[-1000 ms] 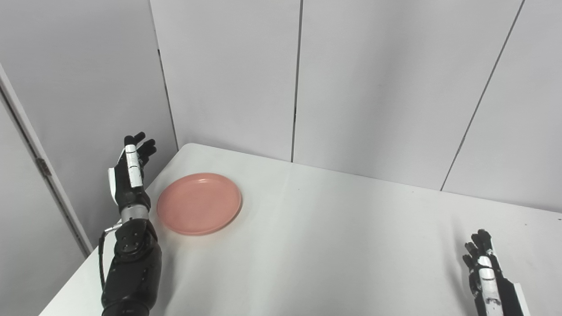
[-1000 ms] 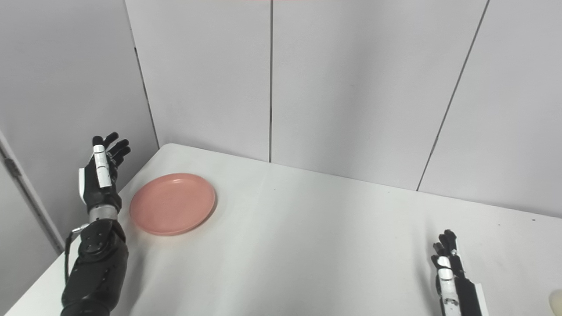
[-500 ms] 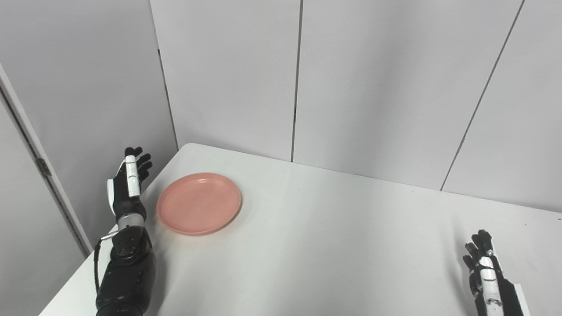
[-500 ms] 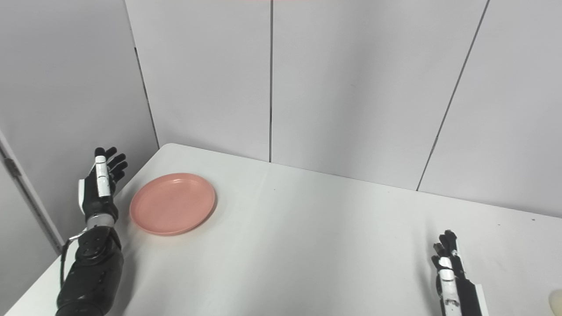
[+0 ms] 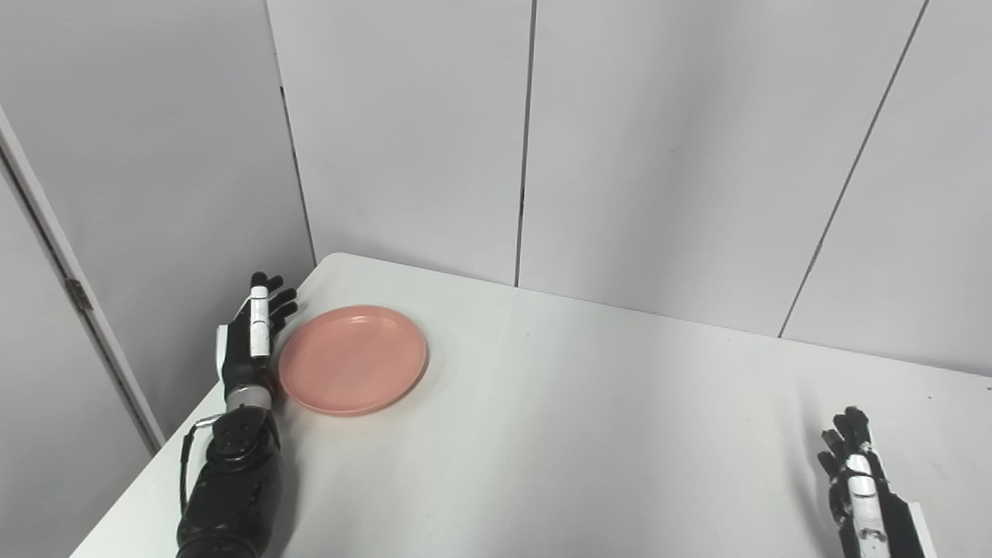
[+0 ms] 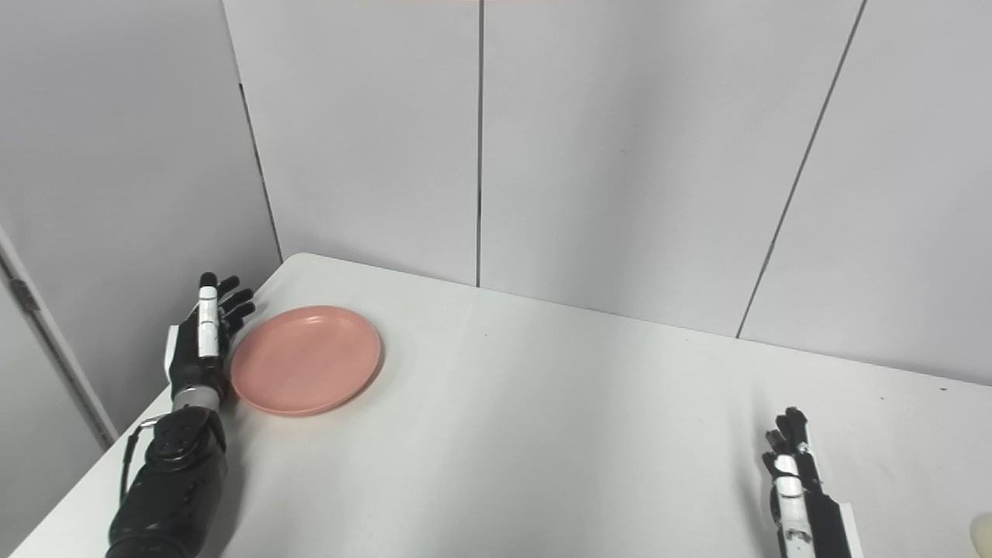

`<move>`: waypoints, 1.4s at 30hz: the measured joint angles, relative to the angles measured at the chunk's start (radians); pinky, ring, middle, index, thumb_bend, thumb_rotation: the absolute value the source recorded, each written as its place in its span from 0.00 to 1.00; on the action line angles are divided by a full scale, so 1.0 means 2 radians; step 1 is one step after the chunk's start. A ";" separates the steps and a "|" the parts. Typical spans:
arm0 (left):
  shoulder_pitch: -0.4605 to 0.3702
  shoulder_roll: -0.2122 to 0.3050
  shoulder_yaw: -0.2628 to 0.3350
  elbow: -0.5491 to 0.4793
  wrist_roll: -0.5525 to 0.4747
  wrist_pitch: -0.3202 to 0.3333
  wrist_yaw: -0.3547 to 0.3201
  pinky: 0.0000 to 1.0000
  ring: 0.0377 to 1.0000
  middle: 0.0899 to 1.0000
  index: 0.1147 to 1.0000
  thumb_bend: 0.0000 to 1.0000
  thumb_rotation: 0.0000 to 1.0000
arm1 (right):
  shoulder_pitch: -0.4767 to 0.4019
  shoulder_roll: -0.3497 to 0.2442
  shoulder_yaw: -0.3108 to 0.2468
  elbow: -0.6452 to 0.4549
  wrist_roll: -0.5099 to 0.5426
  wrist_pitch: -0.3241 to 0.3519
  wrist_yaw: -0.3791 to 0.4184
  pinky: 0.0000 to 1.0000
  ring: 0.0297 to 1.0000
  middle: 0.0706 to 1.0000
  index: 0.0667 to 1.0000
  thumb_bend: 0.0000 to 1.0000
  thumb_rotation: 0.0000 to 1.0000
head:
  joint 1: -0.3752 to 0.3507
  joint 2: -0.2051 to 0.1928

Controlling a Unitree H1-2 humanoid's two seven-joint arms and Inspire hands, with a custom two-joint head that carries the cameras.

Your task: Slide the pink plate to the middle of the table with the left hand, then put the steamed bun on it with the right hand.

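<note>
The pink plate [image 5: 353, 359] lies flat near the far left corner of the white table [image 5: 558, 434]. My left hand [image 5: 252, 337] is open, fingers straight and edge-on, right beside the plate's left rim; I cannot tell if it touches. My right hand [image 5: 852, 473] is open and empty, low over the table at the near right. A sliver of the pale steamed bun [image 6: 983, 533] shows at the right edge of the right eye view, to the right of the right hand.
Grey wall panels [image 5: 527, 139] stand close behind the table and along its left side. The table's left edge [image 5: 178, 434] runs just beside my left forearm.
My left hand has come down and moved right, from raised beyond the table's left edge to table height next to the plate's left rim. The plate and the right hand have not moved.
</note>
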 measured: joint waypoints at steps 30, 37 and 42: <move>-0.013 -0.094 -0.041 -0.050 -0.069 0.028 -0.083 0.79 0.78 0.76 0.75 0.81 1.00 | 0.010 0.002 0.002 -0.015 -0.001 0.013 -0.004 1.00 1.00 1.00 1.00 0.33 0.92 | -0.008 0.008; -0.013 -0.128 -0.054 -0.038 -0.049 -0.020 -0.081 0.81 0.79 0.78 0.77 0.80 1.00 | 0.011 0.005 0.002 -0.016 -0.009 0.014 -0.012 1.00 1.00 1.00 1.00 0.32 0.93 | -0.021 0.014; -0.010 -0.145 -0.073 -0.041 -0.034 -0.029 -0.081 0.84 0.81 0.79 0.78 0.80 1.00 | 0.011 0.008 0.003 -0.017 -0.013 0.017 -0.017 1.00 1.00 1.00 1.00 0.31 0.97 | -0.039 0.022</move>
